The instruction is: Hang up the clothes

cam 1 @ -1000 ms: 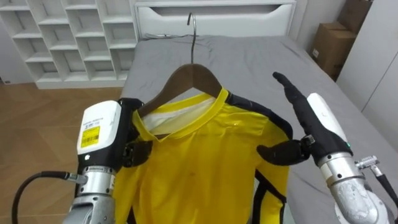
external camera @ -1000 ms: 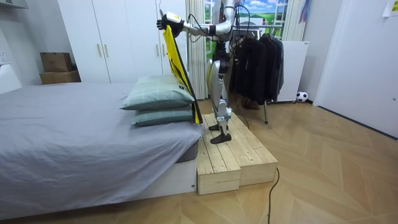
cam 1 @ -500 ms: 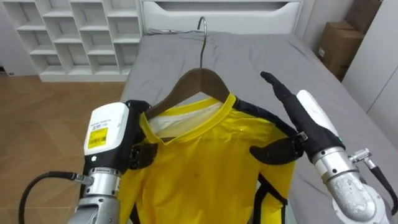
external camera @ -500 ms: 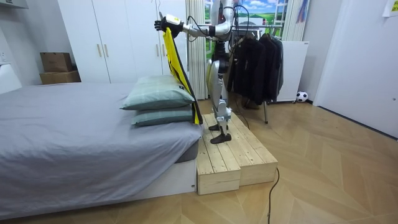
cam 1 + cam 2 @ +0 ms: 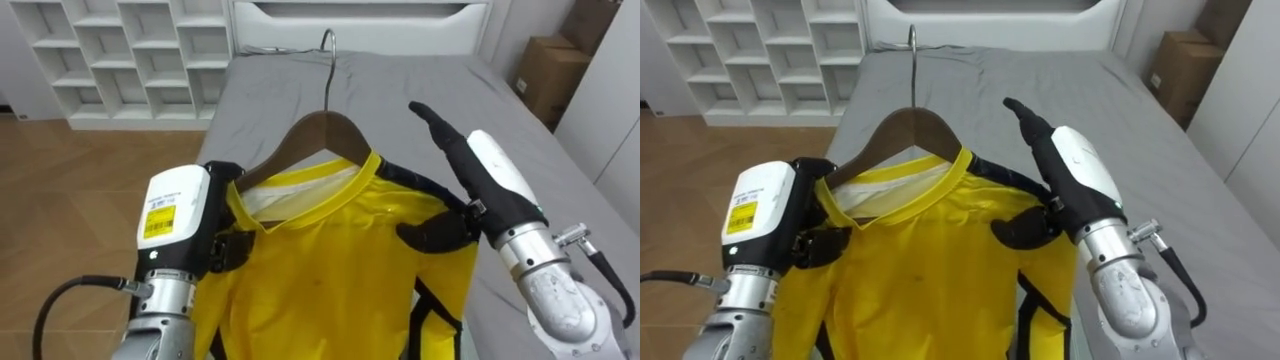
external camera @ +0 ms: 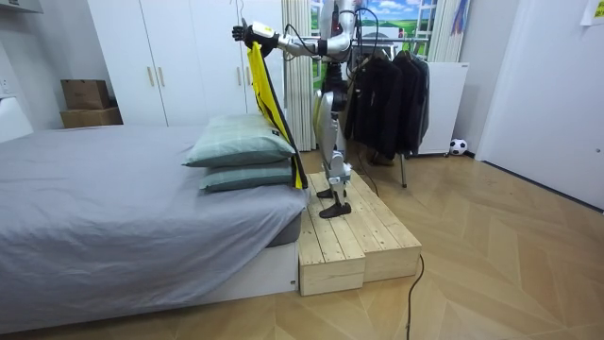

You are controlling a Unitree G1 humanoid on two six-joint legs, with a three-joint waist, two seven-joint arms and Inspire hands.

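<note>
Yellow shirt (image 5: 340,260) on wooden hanger (image 5: 320,130), held up over bed (image 5: 380,90), hook at 12 o'clock. Left hand (image 5: 178,215) at shirt's 9 o'clock, fingers clamped on its shoulder. Right hand (image 5: 480,185) at 3 o'clock: fingers straight, thumb laid on cloth, no firm hold. Risks: hanger tips toward 3 o'clock and shirt slides off; hook misses rack of dark clothes (image 6: 387,90) behind robot.

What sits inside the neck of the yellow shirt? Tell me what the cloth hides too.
A brown wooden hanger sits in the neck of the yellow shirt, its metal hook standing above. The hanger's arm ends are covered by cloth.
</note>
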